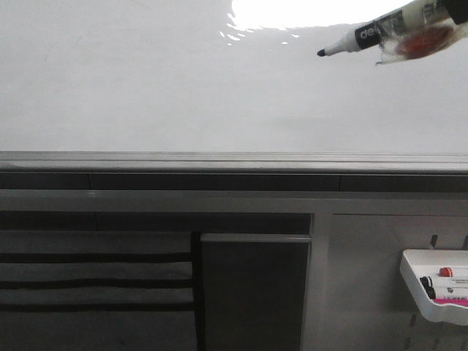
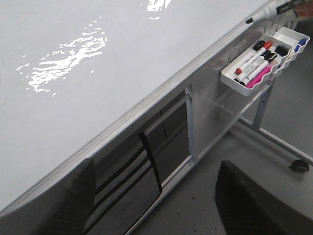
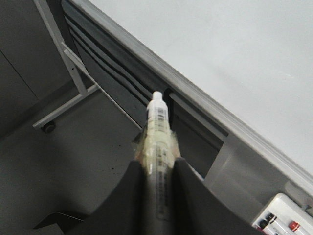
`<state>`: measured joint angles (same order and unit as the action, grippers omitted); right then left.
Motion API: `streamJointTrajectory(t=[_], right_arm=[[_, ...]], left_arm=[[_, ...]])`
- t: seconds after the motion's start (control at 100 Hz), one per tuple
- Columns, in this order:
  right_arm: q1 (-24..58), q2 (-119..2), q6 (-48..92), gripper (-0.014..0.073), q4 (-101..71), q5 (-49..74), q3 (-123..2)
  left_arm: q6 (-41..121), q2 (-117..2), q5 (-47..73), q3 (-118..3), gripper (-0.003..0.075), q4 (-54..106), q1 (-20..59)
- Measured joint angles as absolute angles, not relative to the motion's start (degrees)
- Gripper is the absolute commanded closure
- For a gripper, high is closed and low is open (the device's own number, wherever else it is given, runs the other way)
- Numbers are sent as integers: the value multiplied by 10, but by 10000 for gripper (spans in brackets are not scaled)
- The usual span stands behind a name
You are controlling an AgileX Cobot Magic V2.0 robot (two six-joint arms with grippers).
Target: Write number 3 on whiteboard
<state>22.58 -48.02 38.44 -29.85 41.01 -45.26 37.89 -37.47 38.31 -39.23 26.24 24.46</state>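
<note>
The whiteboard (image 1: 146, 88) is glossy white with glare at its top and a grey rail (image 1: 219, 157) along its lower edge. No number 3 shows on it in any view. My right gripper (image 3: 157, 164) is shut on a taped marker (image 3: 159, 132). In the front view the marker (image 1: 358, 38) comes in from the top right, its dark tip (image 1: 322, 53) pointing left in front of the board; whether it touches I cannot tell. The tip also shows in the left wrist view (image 2: 249, 20). My left gripper (image 2: 156, 205) is open and empty, below the board (image 2: 98, 73).
A small white tray (image 1: 420, 292) with several markers hangs below the board at the right; it also shows in the left wrist view (image 2: 230, 78). Dark panels (image 1: 252, 292) and the stand's frame with a caster (image 2: 298, 166) sit under the rail.
</note>
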Motion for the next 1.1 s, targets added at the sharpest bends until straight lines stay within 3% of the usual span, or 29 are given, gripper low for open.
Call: streamJointTrajectory(t=[0.37,1.1], right_arm=[[226,-501,384,585,-325,363,-462],[226,-831,389,585,-288,446,-766]], left_arm=[[378,-375,379,-390,241,266,245],[377,-375,379,-390,241,266,245]])
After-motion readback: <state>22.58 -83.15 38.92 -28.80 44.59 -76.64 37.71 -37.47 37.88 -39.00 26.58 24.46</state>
